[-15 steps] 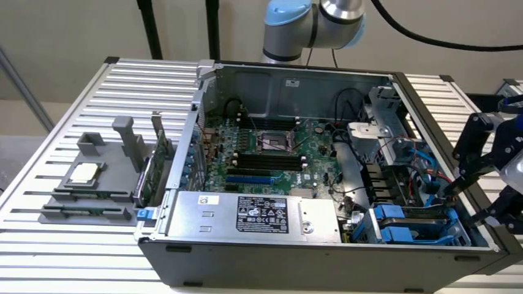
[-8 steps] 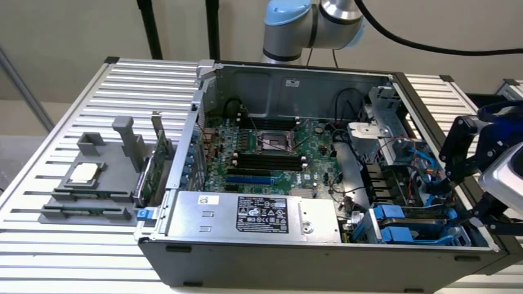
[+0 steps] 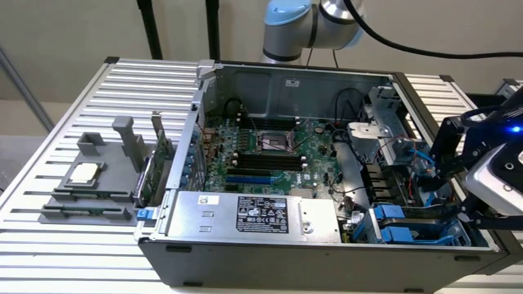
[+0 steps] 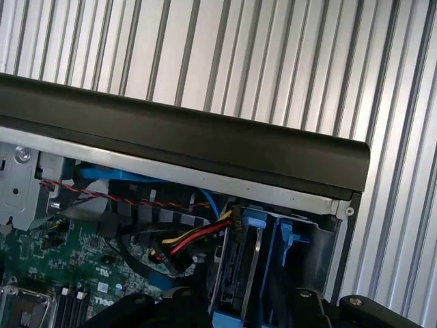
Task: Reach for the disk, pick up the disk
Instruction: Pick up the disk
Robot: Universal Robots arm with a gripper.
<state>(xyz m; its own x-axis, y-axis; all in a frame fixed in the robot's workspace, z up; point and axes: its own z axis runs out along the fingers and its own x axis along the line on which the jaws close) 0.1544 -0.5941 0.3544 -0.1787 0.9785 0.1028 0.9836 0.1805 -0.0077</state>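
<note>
The disk (image 3: pixel 398 225) sits on edge in blue carrier rails in the drive bay, at the near corner of the open computer case on the exterior view's right. My gripper (image 3: pixel 457 184) hovers just above and beside that bay, its black fingers spread. In the wrist view the disk (image 4: pixel 237 273) shows as a thin silver-edged slab between blue rails, directly between my two dark fingers (image 4: pixel 176 302). My gripper (image 4: pixel 242 306) is open and touches nothing.
The case's black side wall (image 4: pixel 205 143) runs close along the bay. Red, yellow and black cables (image 4: pixel 198 239) lie right beside the disk. A silver power-supply box (image 3: pixel 253 214) and the green motherboard (image 3: pixel 270 147) fill the case. A grey fixture holding a small chip (image 3: pixel 86 173) stands on the slatted table.
</note>
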